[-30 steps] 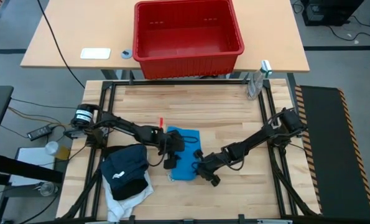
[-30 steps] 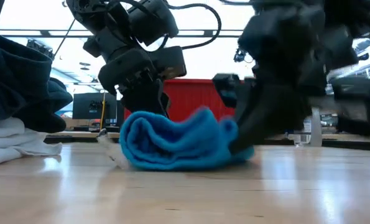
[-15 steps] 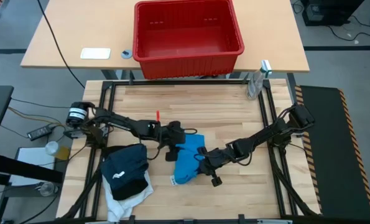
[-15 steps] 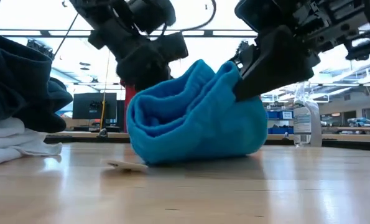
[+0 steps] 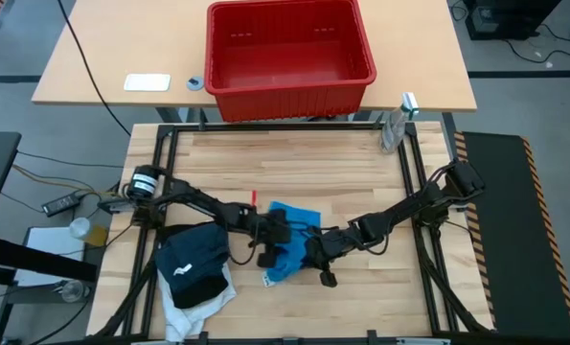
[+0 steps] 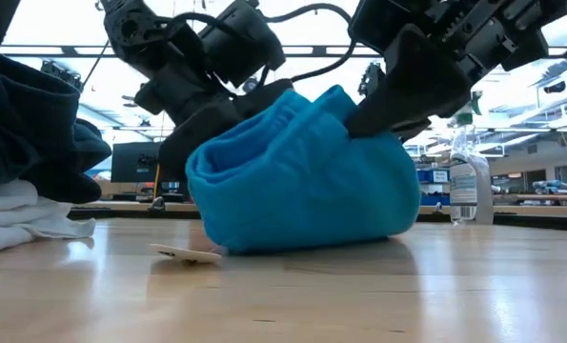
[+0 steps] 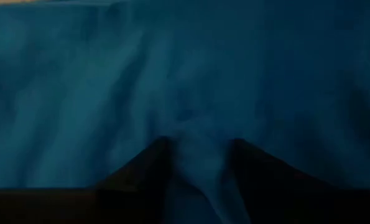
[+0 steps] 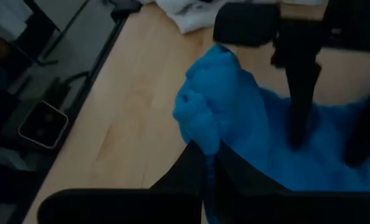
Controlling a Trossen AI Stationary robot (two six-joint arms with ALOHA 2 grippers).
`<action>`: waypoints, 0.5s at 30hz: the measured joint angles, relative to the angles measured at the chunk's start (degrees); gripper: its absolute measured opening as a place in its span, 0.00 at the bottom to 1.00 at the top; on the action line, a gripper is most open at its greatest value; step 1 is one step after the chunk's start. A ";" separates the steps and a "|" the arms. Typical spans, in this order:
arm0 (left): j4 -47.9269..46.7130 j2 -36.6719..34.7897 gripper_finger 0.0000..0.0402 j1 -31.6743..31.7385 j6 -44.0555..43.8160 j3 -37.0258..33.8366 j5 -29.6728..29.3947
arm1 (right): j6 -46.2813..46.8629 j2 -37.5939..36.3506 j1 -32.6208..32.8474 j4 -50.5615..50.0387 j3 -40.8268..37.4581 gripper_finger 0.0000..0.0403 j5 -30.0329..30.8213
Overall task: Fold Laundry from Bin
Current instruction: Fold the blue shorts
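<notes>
Here we see, nearest the front edge of the wooden bench (image 5: 361,163), a heap of laundry at its left corner: a dark navy garment (image 5: 191,257) with a white tag lies over a black one (image 5: 206,286), and both rest on a large white garment (image 5: 196,305) whose edge spills out beneath them. Just beside that heap, toward the middle of the bench, we find the small bright blue garment (image 5: 289,247), bunched into a soft, rounded, thickly folded mound that stands up from the boards. The left tool (image 5: 274,233) meets it from the left with its fingers (image 7: 141,171) partly apart and a fold of blue cloth gathered between them. The right tool (image 5: 315,251) comes in from the right, its fingers pinched tight on a bunched edge of the same cloth. A small white label (image 6: 183,252) lies flat on the bench by the mound's foot. Farthest off, on the paler bench behind, we see the red bin (image 5: 289,59), upright with ribbed sides and a thick rim.
</notes>
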 joint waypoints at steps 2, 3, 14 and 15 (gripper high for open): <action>0.79 0.84 0.44 -0.07 -1.22 0.06 -0.04 | 1.44 -0.02 -0.01 0.40 0.02 0.05 0.64; 1.00 1.00 0.43 -0.07 -1.91 0.08 -0.07 | 2.98 0.00 -0.07 0.35 0.02 0.05 1.02; -1.43 -0.49 0.40 -0.26 -3.87 -0.17 0.43 | 15.04 -3.71 0.26 -1.69 0.00 0.04 4.11; -1.61 -0.65 0.40 -0.26 -4.05 -0.21 1.29 | 15.32 -4.99 0.43 -3.03 0.02 0.04 4.90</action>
